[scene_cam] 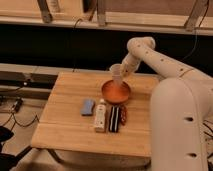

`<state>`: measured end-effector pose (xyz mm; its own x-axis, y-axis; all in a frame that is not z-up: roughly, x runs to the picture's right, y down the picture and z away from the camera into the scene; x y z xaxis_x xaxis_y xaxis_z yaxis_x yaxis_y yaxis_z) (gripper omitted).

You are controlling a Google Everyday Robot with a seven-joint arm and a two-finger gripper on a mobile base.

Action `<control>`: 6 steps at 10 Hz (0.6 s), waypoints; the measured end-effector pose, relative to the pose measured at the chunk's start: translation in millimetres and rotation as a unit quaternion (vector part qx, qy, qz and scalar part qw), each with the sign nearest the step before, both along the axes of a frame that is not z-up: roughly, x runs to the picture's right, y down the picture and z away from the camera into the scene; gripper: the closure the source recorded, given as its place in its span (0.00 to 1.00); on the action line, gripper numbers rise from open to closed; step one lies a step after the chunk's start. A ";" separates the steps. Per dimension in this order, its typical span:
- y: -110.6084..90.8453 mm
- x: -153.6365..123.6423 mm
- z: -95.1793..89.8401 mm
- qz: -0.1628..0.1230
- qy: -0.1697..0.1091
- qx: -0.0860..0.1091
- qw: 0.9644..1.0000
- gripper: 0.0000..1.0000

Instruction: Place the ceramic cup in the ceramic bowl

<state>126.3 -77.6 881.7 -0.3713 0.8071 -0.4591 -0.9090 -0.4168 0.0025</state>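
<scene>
One ceramic cup (116,75), clasped in the hand (123,70), above one ceramic bowl (116,92); one desk (65,131); one white bottle (101,115).

The wooden table (65,132) is seen carrying the ceramic bowl (116,94) at 1 o'clock, with a blue block (88,106), white bottle (100,115) and dark packet (114,119) lined up mid-table. The gripper (122,72) is held above the bowl, clamped on the ceramic cup (116,76).

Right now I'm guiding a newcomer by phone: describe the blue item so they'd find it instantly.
Find the wooden table, where the hand holds the ceramic cup over the ceramic bowl. In the row of small things nearer the camera than that bowl, the blue block lies at the left end, beside the white bottle. It alone is blue and flat.
</scene>
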 end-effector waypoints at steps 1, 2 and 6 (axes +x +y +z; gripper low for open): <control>14.1 -5.8 -6.9 -0.006 -0.005 -0.013 1.000 1.00; 23.2 -11.2 -9.3 -0.011 -0.009 -0.021 1.000 1.00; 56.7 -26.3 -2.8 -0.009 -0.022 -0.058 0.998 1.00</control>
